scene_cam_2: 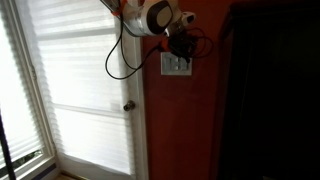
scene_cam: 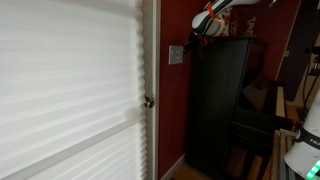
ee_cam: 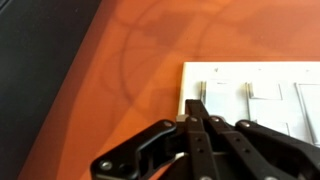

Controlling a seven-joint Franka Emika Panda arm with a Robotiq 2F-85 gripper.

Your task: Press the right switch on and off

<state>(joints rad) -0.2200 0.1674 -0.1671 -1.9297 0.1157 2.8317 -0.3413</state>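
Pressing the right switch (scene_cam_2: 184, 65) cleanly is mostly a matter of aim, since it is only one part of the small pale switch plate (scene_cam_2: 177, 64) on the red wall (scene_cam_2: 200, 110), at upper centre of the frame in both exterior views. The door (scene_cam: 70, 90) with its blinds fills the left of the frame, and the round door knob (scene_cam: 149, 101) sits lower down, well apart from the plate.

The pincer (ee_cam: 195, 108) has its fingers drawn together into a single narrow tip, holding nothing, which suits poking a rocker. In the wrist view that tip lies at the near edge of the plate. Whether it is already touching cannot be told. In an exterior view the pincer (scene_cam_2: 180, 46) hangs just above and over the plate's top.

To do this well, I judge the tip should:
- line up squarely over the right rocker alone, clear of its neighbour
- push straight into the wall with light force until the rocker tips
- shift to the rocker's opposite end for the second press

A slanted push may slide off, or catch two rockers.
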